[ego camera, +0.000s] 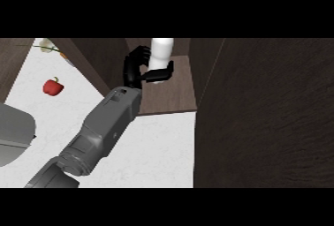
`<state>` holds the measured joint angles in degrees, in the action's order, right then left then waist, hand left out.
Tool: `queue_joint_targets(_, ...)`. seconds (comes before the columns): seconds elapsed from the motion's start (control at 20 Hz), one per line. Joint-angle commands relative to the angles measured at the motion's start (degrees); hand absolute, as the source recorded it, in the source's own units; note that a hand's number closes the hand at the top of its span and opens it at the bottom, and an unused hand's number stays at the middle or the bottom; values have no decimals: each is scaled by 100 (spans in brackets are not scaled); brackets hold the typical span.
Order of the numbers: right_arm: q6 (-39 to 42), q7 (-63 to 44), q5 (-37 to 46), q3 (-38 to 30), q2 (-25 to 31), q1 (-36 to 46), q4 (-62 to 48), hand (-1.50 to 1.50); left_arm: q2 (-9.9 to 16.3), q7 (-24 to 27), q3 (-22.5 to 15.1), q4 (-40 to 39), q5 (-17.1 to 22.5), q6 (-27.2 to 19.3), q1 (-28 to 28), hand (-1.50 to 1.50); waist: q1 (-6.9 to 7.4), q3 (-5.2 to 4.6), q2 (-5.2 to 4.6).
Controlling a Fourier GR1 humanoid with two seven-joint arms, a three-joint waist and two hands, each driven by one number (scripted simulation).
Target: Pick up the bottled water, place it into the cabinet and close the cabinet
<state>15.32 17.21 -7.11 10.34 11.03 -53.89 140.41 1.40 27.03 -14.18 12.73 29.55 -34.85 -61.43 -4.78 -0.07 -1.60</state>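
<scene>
A red bell pepper (53,86) lies on the pale speckled counter (157,150), well away to the left of the fingers (135,59), and a curved grey appliance (13,132) shows at the view's left edge below it. At the top left a small plant (49,46) with pale blossoms pokes in. To the right of the fingers a broad, dark wood-grain cabinet door (267,114) stands open and fills that side; a second dark panel (88,62) slants just to their left. The bottled water (160,53) is a smooth white cylinder, upright, over the brown wooden shelf of the cabinet (173,95). The grey boxy forearm stretches up from the lower left, and the black left hand (145,70) is curled round the bottle, fingers on its left side and thumb wrapping its lower part
</scene>
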Motion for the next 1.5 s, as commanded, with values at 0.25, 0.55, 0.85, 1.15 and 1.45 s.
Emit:
queue_joint_targets(0.25, 88, -167, -419, -116, 7, 43, 190, -150, -31, 330, -108, -687, -363, -549, -458, -150, -105, 0, -52)
queue_joint_targets(0.55, 345, 2, -466, -98, 84, -48, 198, -150, 222, 301, -70, -847, -412, -503, -736, -150, -146, 1, -40)
queue_joint_targets(0.85, 364, -79, -470, -60, 54, -42, 254, -150, 313, 555, 198, -474, -176, 512, -887, -150, -134, -9, -61)
queue_joint_targets(1.15, 380, -128, -374, 24, 9, -117, 162, -150, -14, 1186, 487, -193, 32, 1071, -796, -150, 46, -2, 18)
queue_joint_targets(1.45, 371, -176, -280, 185, -95, -388, 364, -150, 8, 1244, 582, -177, 0, 1434, -706, -150, 208, 2, 102)
